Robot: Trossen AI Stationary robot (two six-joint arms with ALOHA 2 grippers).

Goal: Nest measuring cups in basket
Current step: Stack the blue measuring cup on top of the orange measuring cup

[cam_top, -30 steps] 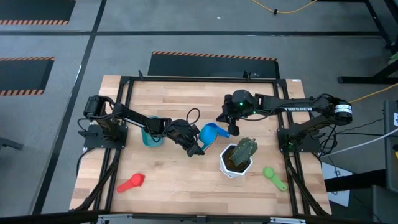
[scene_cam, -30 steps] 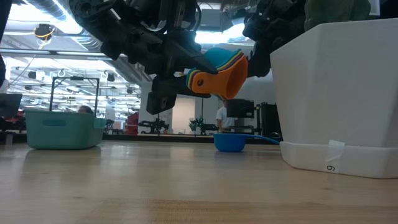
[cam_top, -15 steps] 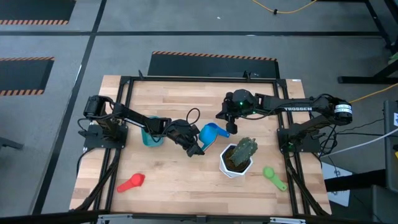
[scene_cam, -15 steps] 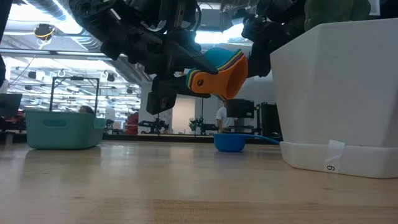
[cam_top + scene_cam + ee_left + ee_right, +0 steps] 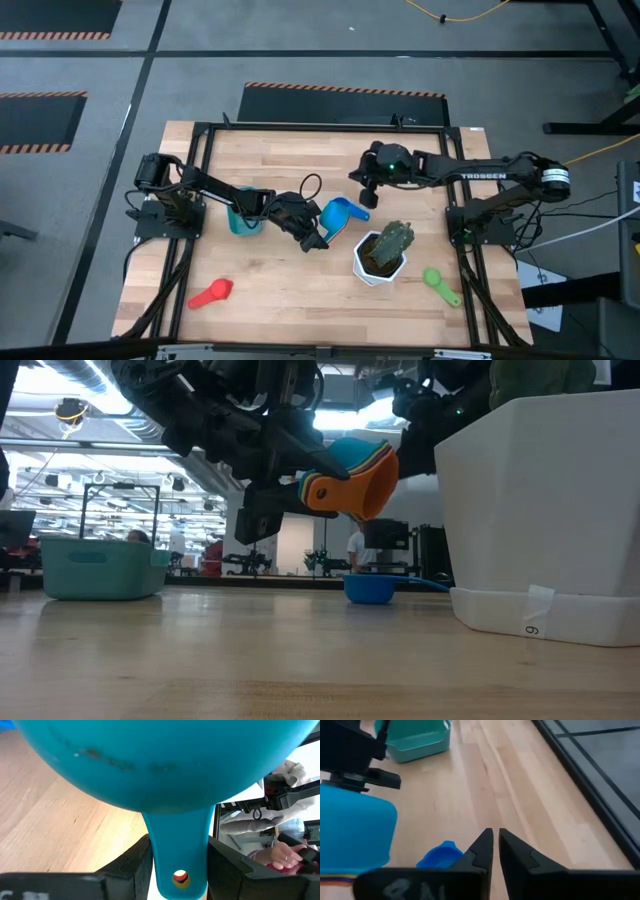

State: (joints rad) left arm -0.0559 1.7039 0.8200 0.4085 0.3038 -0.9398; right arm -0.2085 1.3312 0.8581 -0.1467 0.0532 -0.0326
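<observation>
Where the left gripper [image 5: 312, 240] reaches out past the basket [image 5: 243, 216], we see its fingers clamped on the handles of the stack [image 5: 340, 216], a nest of cups with a big blue one outermost. The stack juts from the fingertips away from the basket and towards the pot [image 5: 379, 255], stopping just short of it. From above we see only blue; the low view shows the stack [image 5: 350, 475] lifted clear of the table [image 5: 300, 660], tipped on its side, with an orange cup at its mouth and coloured rims banded behind it. The left wrist view adds the blue handle [image 5: 180, 855] pinched between the two fingers [image 5: 132, 865].

The right gripper [image 5: 362, 188] hovers on the far side of the stack from the pot, and its wrist view shows the fingertips [image 5: 482, 847] drawn nearly together with nothing between them. That view also shows a small blue cup [image 5: 437, 857] on the table below, which the high view partly hides; the low view sets it [image 5: 370, 588] on the wood beyond the pot.

Farther out, a red cup [image 5: 211, 293] lies near the table's front edge, well apart from the basket, and a green cup [image 5: 439, 284] lies just beyond the pot on its other side.
</observation>
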